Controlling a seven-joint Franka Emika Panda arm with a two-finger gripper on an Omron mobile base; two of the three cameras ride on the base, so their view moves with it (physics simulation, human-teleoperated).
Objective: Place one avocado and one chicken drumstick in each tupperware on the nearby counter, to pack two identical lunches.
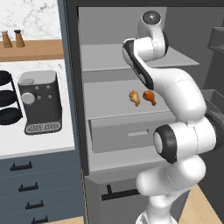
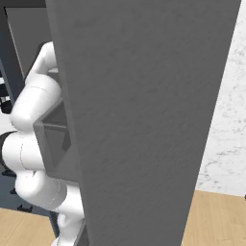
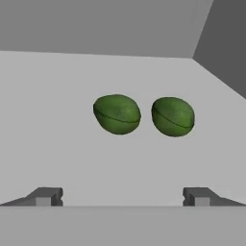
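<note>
Two green avocados lie side by side on a grey fridge shelf in the hand view, one at the left (image 3: 116, 114) and one at the right (image 3: 173, 116). My gripper (image 3: 123, 197) faces them from a short distance, open, with nothing between its fingertips (image 3: 45, 197). Two chicken drumsticks (image 1: 134, 98) (image 1: 149, 97) rest on the shelf below, where the left base view shows my arm reaching into the fridge above them. The white counter (image 1: 43, 144) lies to the left of the fridge. The tupperware is out of view.
A dark coffee machine (image 1: 39, 101) and a black tiered rack (image 1: 8, 98) stand on the counter, over blue-grey drawers (image 1: 26, 188). A fridge drawer (image 1: 127, 135) sits under the drumstick shelf. The open fridge door (image 2: 144, 120) stands close on the arm's right.
</note>
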